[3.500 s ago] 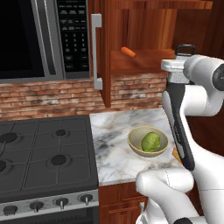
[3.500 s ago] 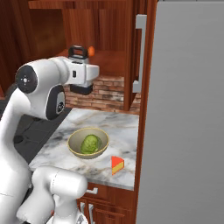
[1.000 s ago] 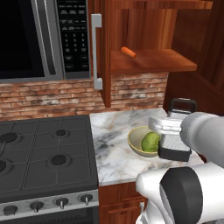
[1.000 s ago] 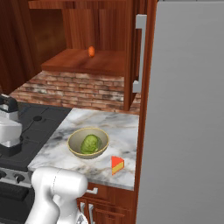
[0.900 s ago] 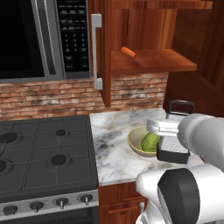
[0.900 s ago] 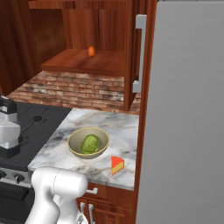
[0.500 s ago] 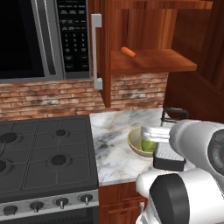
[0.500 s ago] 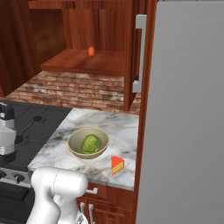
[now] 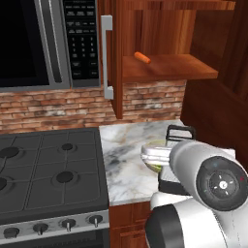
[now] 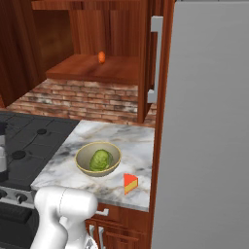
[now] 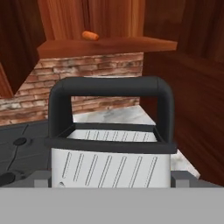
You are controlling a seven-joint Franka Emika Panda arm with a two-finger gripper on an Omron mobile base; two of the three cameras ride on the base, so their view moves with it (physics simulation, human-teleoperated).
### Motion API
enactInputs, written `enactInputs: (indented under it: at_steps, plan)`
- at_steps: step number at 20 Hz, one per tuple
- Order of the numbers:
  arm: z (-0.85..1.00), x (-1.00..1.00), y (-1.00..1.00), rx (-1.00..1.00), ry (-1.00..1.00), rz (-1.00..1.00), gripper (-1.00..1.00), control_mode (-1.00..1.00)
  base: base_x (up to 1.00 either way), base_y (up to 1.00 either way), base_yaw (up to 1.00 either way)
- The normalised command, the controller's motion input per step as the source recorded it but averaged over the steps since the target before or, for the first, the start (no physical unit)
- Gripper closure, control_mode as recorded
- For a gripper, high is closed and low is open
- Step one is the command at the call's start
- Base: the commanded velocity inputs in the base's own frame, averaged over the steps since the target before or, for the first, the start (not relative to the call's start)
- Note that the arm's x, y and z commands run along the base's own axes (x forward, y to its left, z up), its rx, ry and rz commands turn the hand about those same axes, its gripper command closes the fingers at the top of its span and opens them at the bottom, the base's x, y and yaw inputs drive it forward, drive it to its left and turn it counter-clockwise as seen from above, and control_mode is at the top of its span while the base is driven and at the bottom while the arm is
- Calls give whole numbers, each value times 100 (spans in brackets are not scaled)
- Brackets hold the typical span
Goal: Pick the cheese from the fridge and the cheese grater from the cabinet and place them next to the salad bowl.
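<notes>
Your gripper [image 11: 112,186], clamped wide around the cheese grater [image 11: 110,144], has swung down from the cabinet [image 9: 169,67] toward the salad bowl [image 10: 98,159] on the surface [image 10: 131,146], where the cheese [image 10: 130,183] already lies.

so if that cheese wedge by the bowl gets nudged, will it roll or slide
The cheese is a flat-sided triangular wedge resting on the marble counter, so it would probably slide, not roll. It looks small and likely light, so a slight push may shift it. It sits near the counter's front edge, so pushing outward risks dropping it.
</notes>
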Motion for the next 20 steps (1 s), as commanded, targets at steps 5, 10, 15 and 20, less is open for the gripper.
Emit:
enactInputs:
  at_steps: [5,10,15,20]
  plan:
    - [-44,20,16,-5,-16,0,100,-100,0,0,0]
    - [-52,35,2,0,-2,0,100,-100,0,0,0]
    - [-74,32,1,0,-3,0,100,-100,0,0,0]
    - [-50,41,1,-10,-11,0,100,-100,0,0,0]
